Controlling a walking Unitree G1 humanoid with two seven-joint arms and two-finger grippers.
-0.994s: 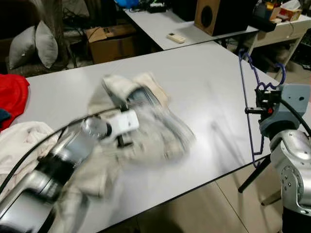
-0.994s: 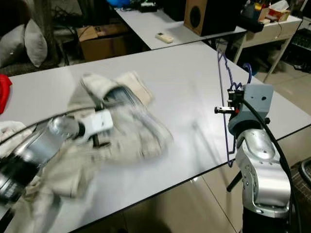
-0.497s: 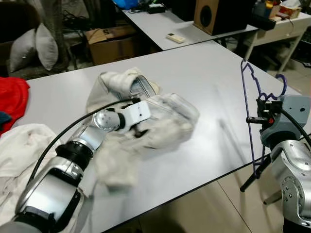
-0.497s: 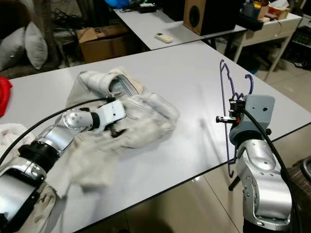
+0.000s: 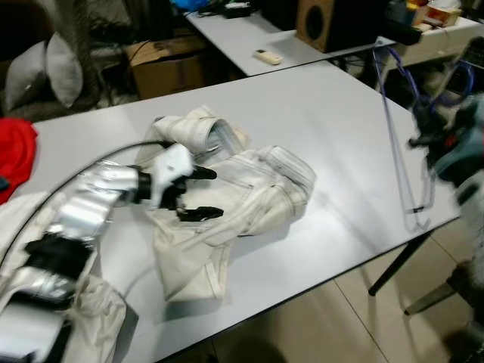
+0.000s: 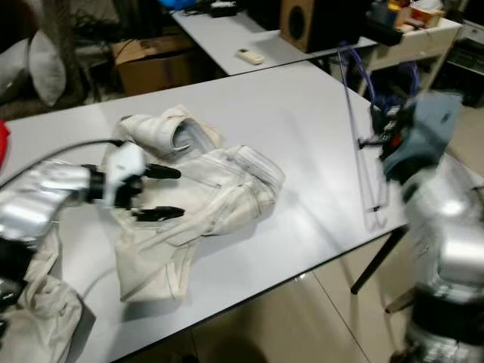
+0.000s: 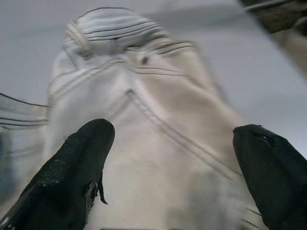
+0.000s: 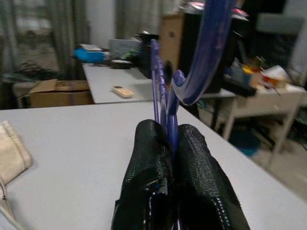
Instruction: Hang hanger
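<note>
Grey tabletop (image 5: pixel 318 113) in cluttered room, more desks behind. Right arm w/ hanger heavily blurred in head views, detail lost there. Blue wire hanger (image 6: pixel 361 128) pinched tight in right claw (image 8: pixel 169 143), held upright above tabletop's right edge, hook up past fingertips. Thin frame, wavy neck. Left claw (image 5: pixel 198 193) spread wide over crumpled cream trousers (image 5: pixel 249 189) mid-tabletop, well apart from hanger. White cloth (image 5: pixel 94 321) cut off at near-left corner.
</note>
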